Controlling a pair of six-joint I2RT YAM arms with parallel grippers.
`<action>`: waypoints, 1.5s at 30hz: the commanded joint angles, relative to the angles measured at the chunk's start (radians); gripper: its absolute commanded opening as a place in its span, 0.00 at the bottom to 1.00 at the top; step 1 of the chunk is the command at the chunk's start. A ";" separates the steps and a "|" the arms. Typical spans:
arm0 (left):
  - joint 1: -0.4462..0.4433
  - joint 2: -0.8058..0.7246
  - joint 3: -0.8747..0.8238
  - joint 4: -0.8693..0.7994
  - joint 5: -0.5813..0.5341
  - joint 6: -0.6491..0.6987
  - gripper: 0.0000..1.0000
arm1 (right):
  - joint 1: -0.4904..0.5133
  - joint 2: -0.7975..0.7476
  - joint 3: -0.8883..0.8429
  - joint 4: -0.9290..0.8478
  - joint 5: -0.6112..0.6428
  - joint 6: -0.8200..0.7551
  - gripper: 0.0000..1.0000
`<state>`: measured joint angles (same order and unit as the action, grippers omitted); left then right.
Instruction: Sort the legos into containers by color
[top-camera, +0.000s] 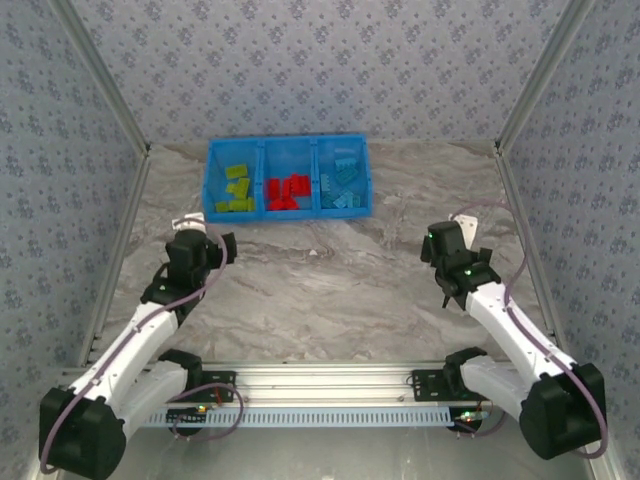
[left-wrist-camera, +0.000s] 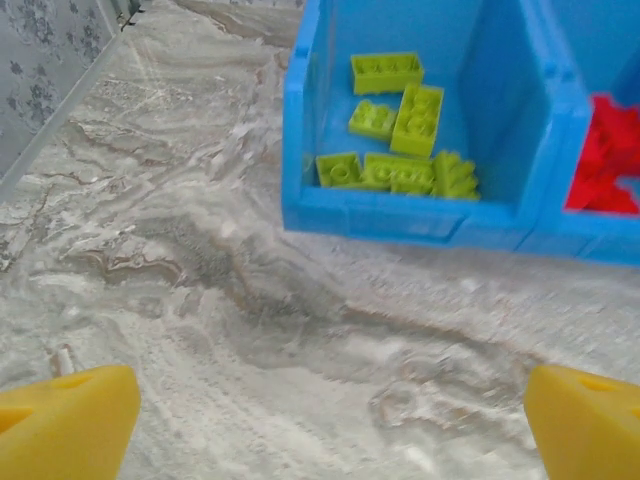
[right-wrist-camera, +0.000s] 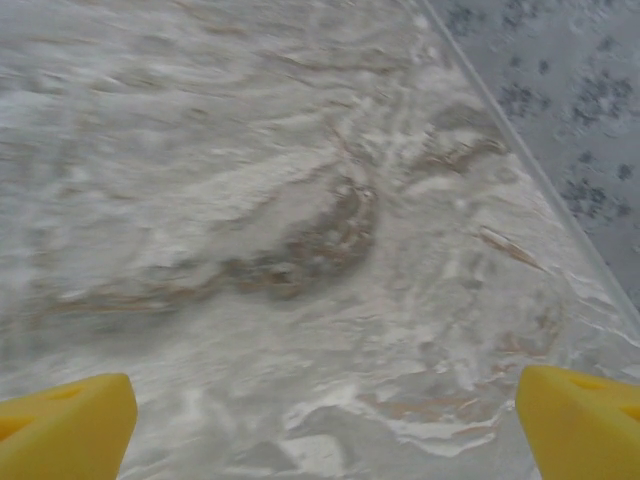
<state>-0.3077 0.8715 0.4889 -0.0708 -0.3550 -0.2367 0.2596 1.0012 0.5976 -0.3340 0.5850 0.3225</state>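
The small studded plastic bricks all lie inside the bright blue plastic bin tray (top-camera: 288, 141), which stands at the far middle of the counter. The lime green bricks (top-camera: 236, 190) are in its left compartment, the red bricks (top-camera: 287, 190) in the middle one and the light blue bricks (top-camera: 342, 186) in the right one. The left wrist view bears this out. The lime green pieces (left-wrist-camera: 400, 120) are heaped together behind the near blue wall (left-wrist-camera: 400, 218), and the red pile (left-wrist-camera: 605, 160) lies past the divider. No compartment shows a stray colour.

Every brick I can make out on the grey marbled counter (top-camera: 330, 290) is already binned, so the sorting looks complete, with nothing left to pick up.

The left arm (top-camera: 140, 330) hangs near the tray's left corner. Its jaws are spread wide with nothing between the yellow fingertips (left-wrist-camera: 70, 420). The right arm (top-camera: 510, 320) is well apart from the tray over bare counter, and its jaws are equally wide and empty, with its own fingertips (right-wrist-camera: 70, 425) far apart.
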 joint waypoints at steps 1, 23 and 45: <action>0.018 0.010 -0.050 0.211 -0.052 0.131 0.99 | -0.100 0.046 -0.107 0.323 -0.066 -0.146 0.99; 0.311 0.520 -0.086 0.767 0.291 0.210 0.99 | -0.269 0.521 -0.221 1.167 -0.464 -0.336 1.00; 0.323 0.665 -0.082 0.900 0.275 0.197 0.99 | -0.309 0.520 -0.197 1.116 -0.624 -0.352 1.00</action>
<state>0.0151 1.5467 0.3920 0.7902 -0.0822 -0.0444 -0.0483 1.5211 0.3786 0.7891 -0.0315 -0.0132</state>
